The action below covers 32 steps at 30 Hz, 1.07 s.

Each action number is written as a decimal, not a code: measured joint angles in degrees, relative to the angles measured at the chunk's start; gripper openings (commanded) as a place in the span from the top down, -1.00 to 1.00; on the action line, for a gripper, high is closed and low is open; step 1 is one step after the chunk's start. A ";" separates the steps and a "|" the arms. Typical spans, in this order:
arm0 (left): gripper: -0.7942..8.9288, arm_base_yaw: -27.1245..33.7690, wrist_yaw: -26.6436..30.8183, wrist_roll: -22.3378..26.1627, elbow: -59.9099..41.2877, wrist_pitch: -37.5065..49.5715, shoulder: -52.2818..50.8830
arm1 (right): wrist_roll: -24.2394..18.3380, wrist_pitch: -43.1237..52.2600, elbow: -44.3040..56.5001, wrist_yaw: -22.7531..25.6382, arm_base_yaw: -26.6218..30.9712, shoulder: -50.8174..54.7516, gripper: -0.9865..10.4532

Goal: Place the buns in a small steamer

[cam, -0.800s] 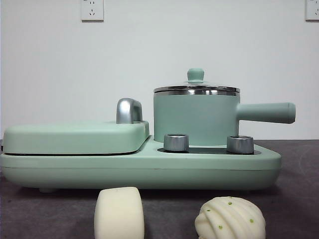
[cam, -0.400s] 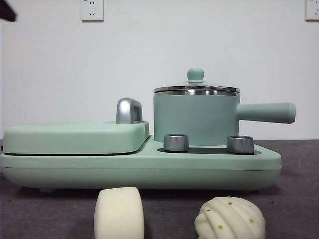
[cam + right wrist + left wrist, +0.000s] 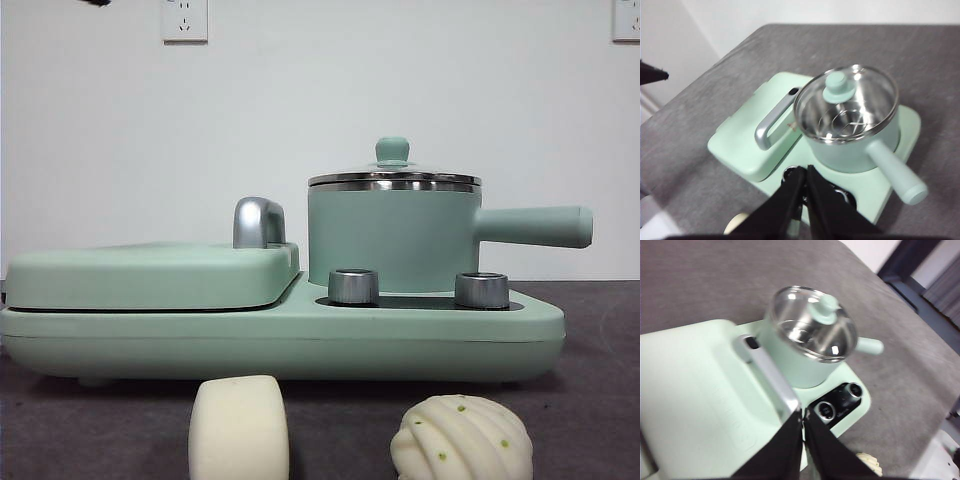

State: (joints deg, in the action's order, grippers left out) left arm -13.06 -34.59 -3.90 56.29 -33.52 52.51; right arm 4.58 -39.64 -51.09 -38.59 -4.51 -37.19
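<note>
My left end effector (image 3: 802, 416) and right end effector (image 3: 805, 175) hover pressed together; the mint-green steel-rimmed steamer pot (image 3: 392, 235) is lidded by green-knobbed glass (image 3: 846, 102), blocking buns.

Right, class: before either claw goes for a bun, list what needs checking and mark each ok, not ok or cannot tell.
1. Glass lid off the small steamer: not ok, still on.
2. Steamer seated on base: ok.
3. Roll bun and pleated bun free on table: ok.
4. Left claw open: not ok, shut.
5. Right claw open: not ok, shut.
6. Steamer inside empty: ok, only rack visible.
</note>
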 measured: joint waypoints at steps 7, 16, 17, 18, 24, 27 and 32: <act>0.51 -0.09 -0.11 1.38 0.00 -0.13 0.26 | -0.13 0.00 0.00 -0.13 0.00 -1.46 0.64; -0.15 -0.09 -0.11 1.55 0.00 -0.13 0.28 | -0.26 0.00 0.00 1.27 0.00 -1.46 -0.02; -0.15 -0.09 -0.11 1.51 0.00 -0.13 0.26 | -0.26 0.00 0.00 1.25 0.00 -1.46 -0.02; -0.15 -0.09 -0.11 1.36 0.00 -0.13 0.26 | -0.26 0.00 0.00 1.25 0.00 -1.46 -0.02; -0.14 -0.09 -0.11 -0.22 0.00 -0.11 0.28 | -0.26 0.00 0.00 1.20 0.00 -1.46 -0.02; -0.13 -0.09 -0.11 -0.98 0.00 -0.11 0.26 | -0.26 0.00 0.00 1.20 0.00 -1.46 -0.02; -0.13 -0.44 -0.11 -1.57 1.25 -1.05 1.75 | -0.26 0.00 0.00 1.18 0.00 -1.46 -0.02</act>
State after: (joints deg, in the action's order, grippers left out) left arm -13.50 -34.70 -5.48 57.54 -34.57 54.26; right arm 4.32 -39.64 -51.09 -37.41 -4.51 -38.65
